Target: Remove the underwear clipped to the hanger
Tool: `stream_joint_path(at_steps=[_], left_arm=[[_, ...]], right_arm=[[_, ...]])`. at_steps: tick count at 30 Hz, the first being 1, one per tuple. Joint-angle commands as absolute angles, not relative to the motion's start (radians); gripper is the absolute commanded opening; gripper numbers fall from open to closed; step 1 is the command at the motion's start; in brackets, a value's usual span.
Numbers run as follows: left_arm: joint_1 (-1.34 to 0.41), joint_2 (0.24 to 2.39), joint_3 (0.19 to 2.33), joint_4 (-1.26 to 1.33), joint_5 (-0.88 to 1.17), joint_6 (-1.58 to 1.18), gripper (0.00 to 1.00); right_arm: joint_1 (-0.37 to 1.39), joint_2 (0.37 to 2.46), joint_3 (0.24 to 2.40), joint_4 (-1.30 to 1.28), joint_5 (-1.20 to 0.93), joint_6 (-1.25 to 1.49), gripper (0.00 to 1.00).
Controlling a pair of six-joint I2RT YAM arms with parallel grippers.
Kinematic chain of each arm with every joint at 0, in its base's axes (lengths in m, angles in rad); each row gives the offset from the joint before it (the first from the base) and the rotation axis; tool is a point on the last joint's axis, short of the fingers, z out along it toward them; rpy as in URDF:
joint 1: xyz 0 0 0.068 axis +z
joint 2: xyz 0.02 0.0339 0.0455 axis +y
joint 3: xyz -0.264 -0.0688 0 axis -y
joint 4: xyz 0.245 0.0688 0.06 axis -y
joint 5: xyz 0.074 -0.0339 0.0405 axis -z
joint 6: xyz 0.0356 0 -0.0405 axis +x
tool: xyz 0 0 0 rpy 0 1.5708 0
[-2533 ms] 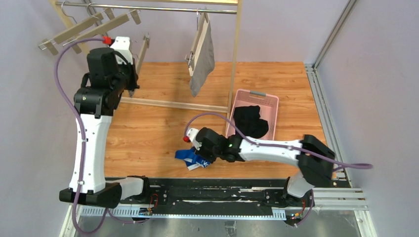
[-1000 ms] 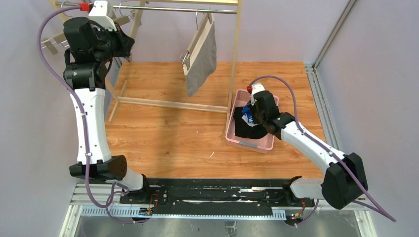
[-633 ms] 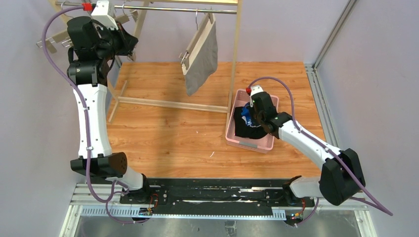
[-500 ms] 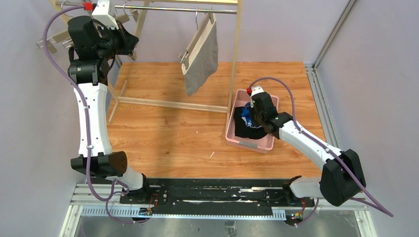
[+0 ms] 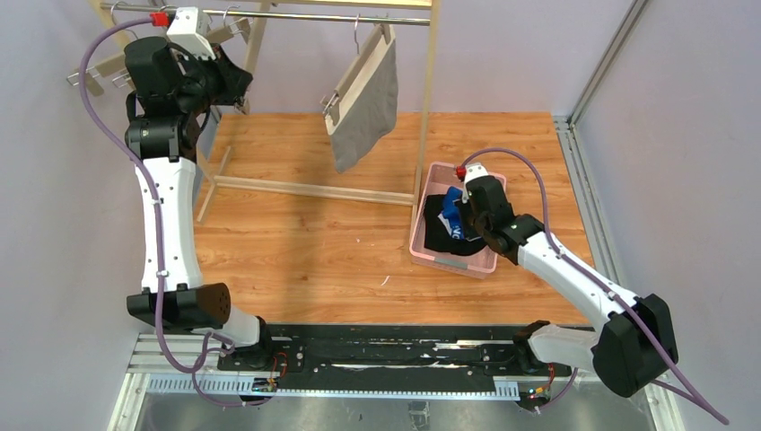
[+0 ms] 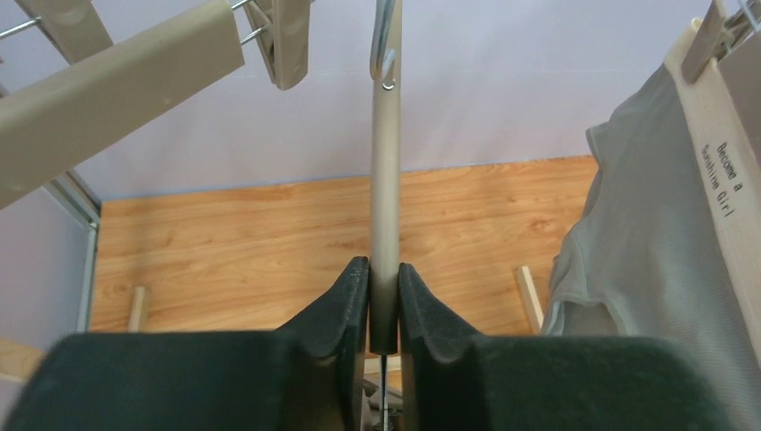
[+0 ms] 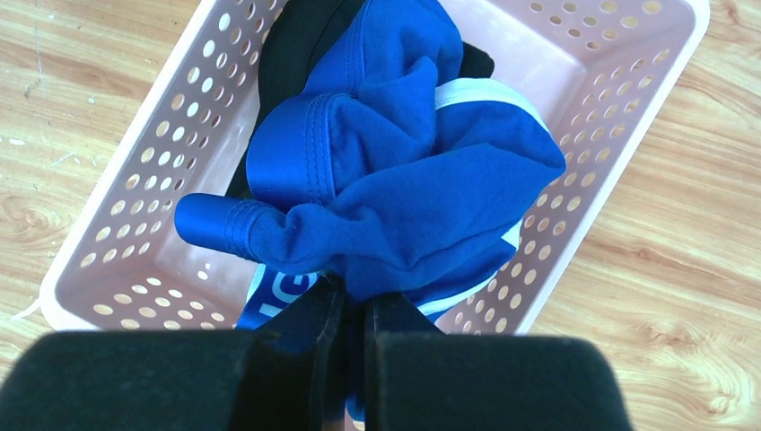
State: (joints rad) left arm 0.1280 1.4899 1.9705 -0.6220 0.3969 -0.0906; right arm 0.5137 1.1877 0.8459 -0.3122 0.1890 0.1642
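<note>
Wood bench (image 5: 296, 242): black briefs (image 7: 296, 36) in basket (image 7: 619, 108) under right end effector (image 7: 354, 314), which pinches blue briefs (image 7: 404, 180). Left end effector (image 6: 384, 296) clamps empty hanger (image 6: 386, 180). Grey briefs (image 6: 646, 269) hang clipped to its right, so one is left.

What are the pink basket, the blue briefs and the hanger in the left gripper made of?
The pink basket looks like moulded plastic: smooth, walls full of round holes. The blue briefs are soft matte knit fabric, with stitched hems and creases. The hanger seems matte beige wood, possibly plastic; its hook looks metal.
</note>
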Motion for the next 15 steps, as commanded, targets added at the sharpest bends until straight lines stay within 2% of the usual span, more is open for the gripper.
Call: stream_joint_path(at_steps=[1, 4, 5, 6, 7, 10, 11, 15], left_arm=[[0.135, 1.438, 1.938, -0.616, 0.368, -0.098, 0.26], [0.135, 1.412, 1.923, -0.622, 0.361, -0.095, 0.39], [0.136, 1.402, 1.916, -0.618, 0.357, -0.095, 0.43], [0.135, 1.39, 1.908, -0.611, 0.349, -0.094, 0.46], [0.136, 1.377, 1.899, -0.605, 0.34, -0.093, 0.48], [0.134, 1.34, 1.881, -0.587, 0.307, -0.086, 0.55], [0.135, 1.328, 1.878, -0.585, 0.299, -0.081, 0.56], [0.135, 1.282, 1.88, -0.578, 0.244, -0.068, 0.59]], right_arm=[[0.499, 1.164, 0.824, -0.327, 0.189, 0.175, 0.01], [0.498, 1.174, 0.821, -0.326, 0.189, 0.173, 0.01], [0.499, 1.18, 0.822, -0.327, 0.189, 0.172, 0.06], [0.499, 1.185, 0.824, -0.327, 0.19, 0.171, 0.14], [0.498, 1.19, 0.825, -0.327, 0.192, 0.169, 0.27], [0.498, 1.195, 0.831, -0.324, 0.201, 0.167, 0.6], [0.499, 1.194, 0.833, -0.318, 0.201, 0.163, 0.63], [0.498, 1.183, 0.847, -0.294, 0.202, 0.135, 0.65]])
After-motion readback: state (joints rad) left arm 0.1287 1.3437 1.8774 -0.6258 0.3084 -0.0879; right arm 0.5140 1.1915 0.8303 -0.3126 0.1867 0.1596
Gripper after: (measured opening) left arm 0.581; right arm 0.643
